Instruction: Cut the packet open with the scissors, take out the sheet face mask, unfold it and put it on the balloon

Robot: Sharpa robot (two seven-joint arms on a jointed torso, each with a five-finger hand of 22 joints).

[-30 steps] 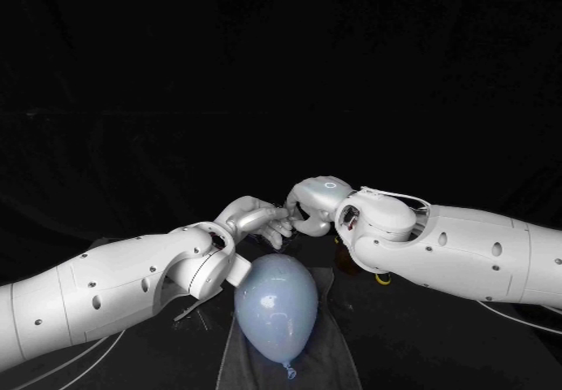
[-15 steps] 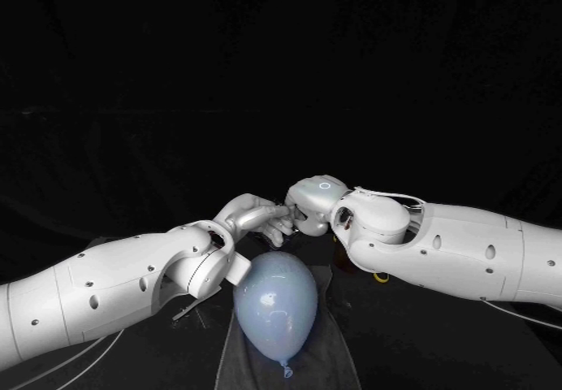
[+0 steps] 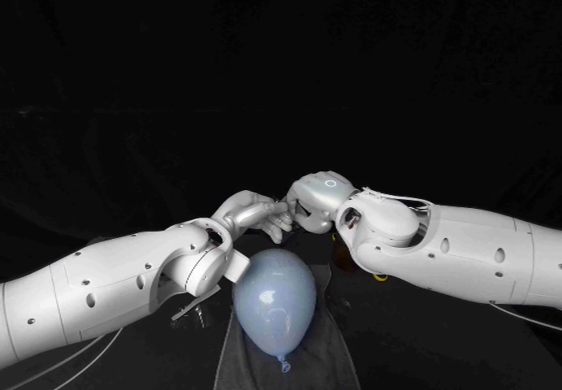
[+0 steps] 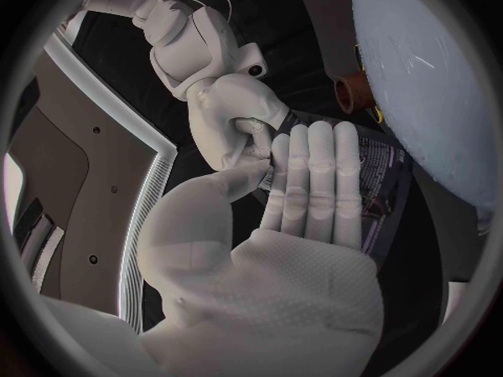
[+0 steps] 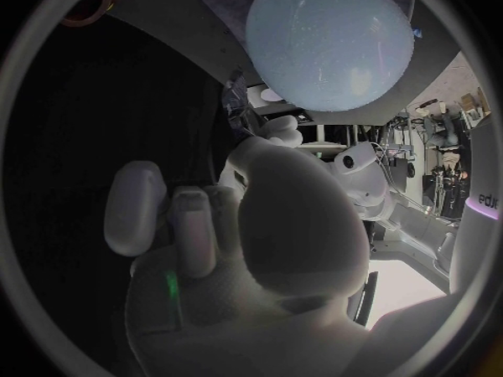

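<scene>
My two white arms meet above the far end of the pale blue, egg-shaped rubber balloon, which lies on a grey mat. The left hand grips the dark purple printed foil packet. Its straight fingers lie flat along one face with the thumb opposite, which I judge steadies the packet. The right hand curls its fingers at the packet's edge; whether they pinch anything I cannot tell. The orange-handled scissors lie beside the balloon, so I judge we are at drawing the mask out.
</scene>
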